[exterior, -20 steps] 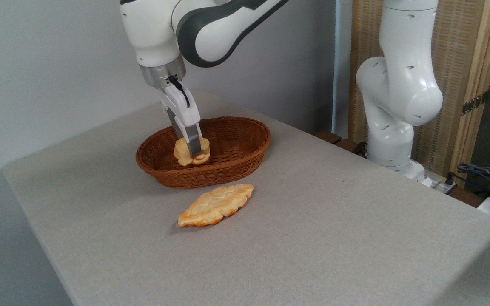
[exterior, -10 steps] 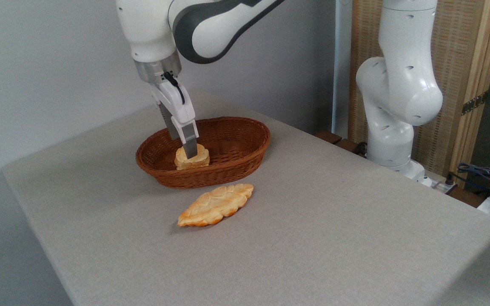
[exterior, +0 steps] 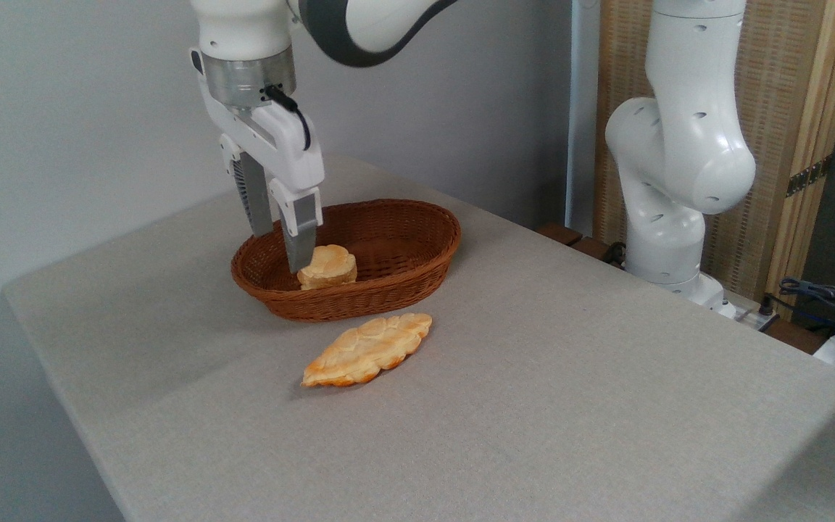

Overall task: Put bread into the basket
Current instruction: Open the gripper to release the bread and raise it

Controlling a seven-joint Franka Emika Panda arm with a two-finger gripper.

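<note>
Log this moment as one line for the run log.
gripper: open, empty, above basket | bread: lying in basket | leaf pastry: on table

bread (exterior: 327,265) lies in basket (exterior: 403,283), gripper (exterior: 281,250) open above

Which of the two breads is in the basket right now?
The small round bun, lying inside the basket; the long leaf-shaped pastry lies on the table.
</note>
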